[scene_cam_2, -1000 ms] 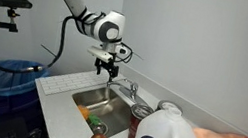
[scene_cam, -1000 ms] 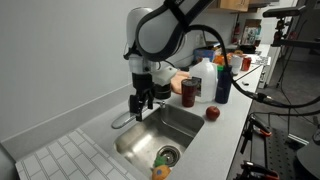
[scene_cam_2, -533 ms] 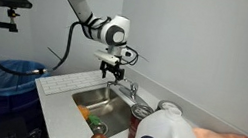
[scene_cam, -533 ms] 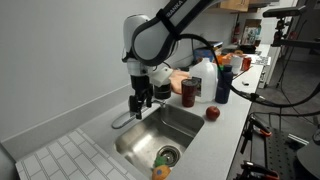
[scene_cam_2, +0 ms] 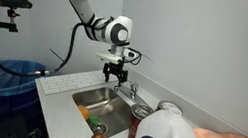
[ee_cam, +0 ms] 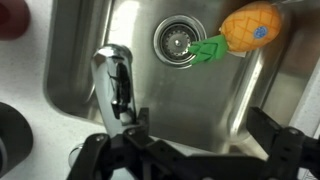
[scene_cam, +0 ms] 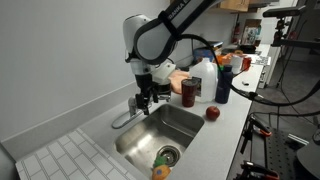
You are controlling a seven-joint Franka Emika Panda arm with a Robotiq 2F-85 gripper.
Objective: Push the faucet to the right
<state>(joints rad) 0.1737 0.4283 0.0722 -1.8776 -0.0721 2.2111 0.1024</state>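
Note:
The faucet [scene_cam: 122,119] is a small chrome tap at the back rim of the steel sink [scene_cam: 185,122]. It also shows in an exterior view [scene_cam_2: 132,89] and in the wrist view [ee_cam: 113,72]. My gripper [scene_cam: 144,101] hangs open and empty just above the sink's back edge, close beside the faucet. It shows the same way in an exterior view [scene_cam_2: 115,75]. In the wrist view the gripper [ee_cam: 200,130] has wide-spread fingers, and the spout lies by its left finger. I cannot tell whether they touch.
A toy pineapple [ee_cam: 250,26] lies by the drain [ee_cam: 177,40]. A red apple [scene_cam: 212,113], a can [scene_cam: 189,92], a white jug [scene_cam: 203,75] and a blue bottle [scene_cam: 222,80] stand beside the sink. The wall runs close behind the faucet.
My gripper has moved sideways along the sink's back edge and slightly down, closer to the faucet. The faucet has not visibly moved.

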